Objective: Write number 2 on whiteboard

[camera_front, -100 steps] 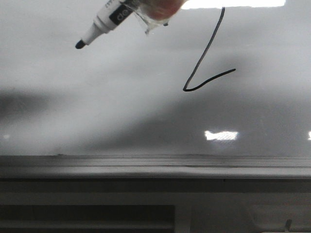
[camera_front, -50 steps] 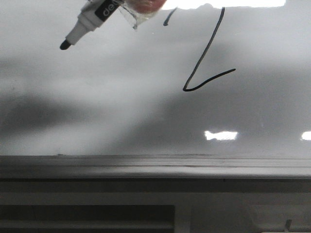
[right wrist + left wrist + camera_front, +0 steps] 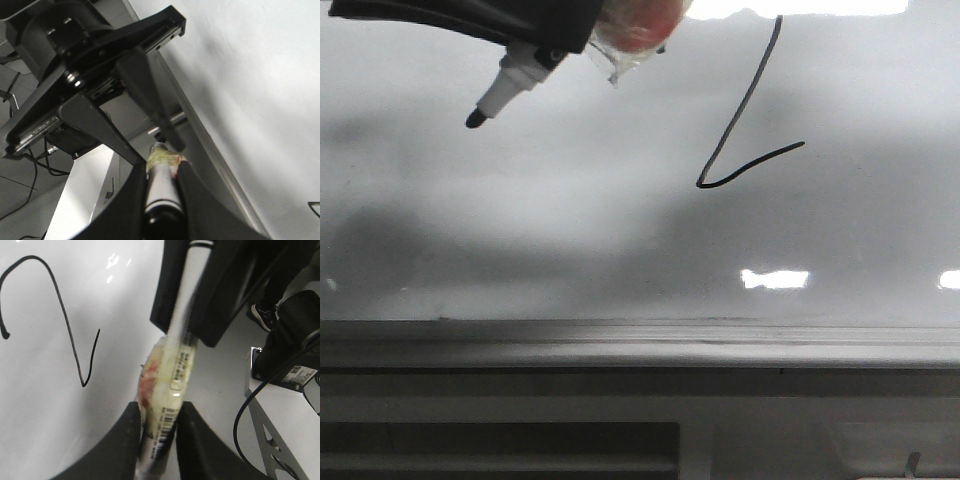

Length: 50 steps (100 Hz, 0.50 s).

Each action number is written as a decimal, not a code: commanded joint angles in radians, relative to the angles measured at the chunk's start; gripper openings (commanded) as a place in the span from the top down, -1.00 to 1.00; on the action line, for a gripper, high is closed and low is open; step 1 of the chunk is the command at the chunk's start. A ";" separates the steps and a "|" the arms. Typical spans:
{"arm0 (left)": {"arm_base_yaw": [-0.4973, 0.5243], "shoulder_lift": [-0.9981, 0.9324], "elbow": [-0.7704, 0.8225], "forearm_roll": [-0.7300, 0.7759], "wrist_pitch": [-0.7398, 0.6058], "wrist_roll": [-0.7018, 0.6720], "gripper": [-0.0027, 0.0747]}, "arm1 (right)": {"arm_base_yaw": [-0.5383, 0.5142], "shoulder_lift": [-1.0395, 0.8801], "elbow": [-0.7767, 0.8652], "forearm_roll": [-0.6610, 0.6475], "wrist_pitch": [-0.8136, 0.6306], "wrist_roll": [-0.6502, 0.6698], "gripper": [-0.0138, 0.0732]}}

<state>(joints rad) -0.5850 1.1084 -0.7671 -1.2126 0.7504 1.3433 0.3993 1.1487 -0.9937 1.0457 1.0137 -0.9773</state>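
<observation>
With the number 2 [image 3: 748,110] sitting finished at two o'clock on the whiteboard [image 3: 570,230], both the left gripper [image 3: 159,422] and right gripper [image 3: 162,182] are pinching the marker [image 3: 505,92], seemingly to pass it between arms.

From my front view the number 2 [image 3: 745,120] loses its curved top past the upper edge. The marker pen [image 3: 510,85] barrel is hidden behind a dark gripper [image 3: 470,15], probably the right one, itself cut off there.
</observation>
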 commanded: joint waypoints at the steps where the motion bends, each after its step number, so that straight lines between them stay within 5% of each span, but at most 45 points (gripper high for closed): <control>1: -0.003 -0.012 -0.033 -0.036 -0.030 0.019 0.98 | -0.003 -0.018 -0.034 0.075 0.030 -0.006 0.79; 15: -0.003 -0.012 -0.033 -0.039 -0.030 0.026 0.98 | -0.003 -0.018 -0.034 0.077 0.035 -0.006 0.72; 37: -0.003 -0.035 -0.033 -0.029 -0.076 0.006 0.98 | -0.006 -0.022 -0.034 0.077 0.005 -0.004 -0.06; 50: -0.003 -0.111 -0.015 -0.017 -0.210 -0.036 0.98 | -0.044 -0.063 -0.034 0.077 -0.022 -0.004 -0.15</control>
<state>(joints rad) -0.5872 1.0611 -0.7671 -1.1863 0.6456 1.3458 0.3821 1.1339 -0.9937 1.0541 1.0092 -0.9796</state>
